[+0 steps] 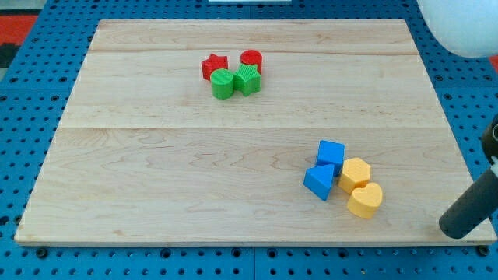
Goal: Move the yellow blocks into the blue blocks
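Observation:
A blue cube and a blue triangular block sit at the view's lower right of the wooden board. A yellow hexagonal block touches them on their right side. A yellow heart-shaped block lies just below it. My tip is at the view's bottom right, just inside the board's right edge, well to the right of the yellow blocks and touching no block.
A red star block, a red cylinder, a green cylinder and a green star-like block cluster near the view's top centre. A white rounded object sits at the top right corner.

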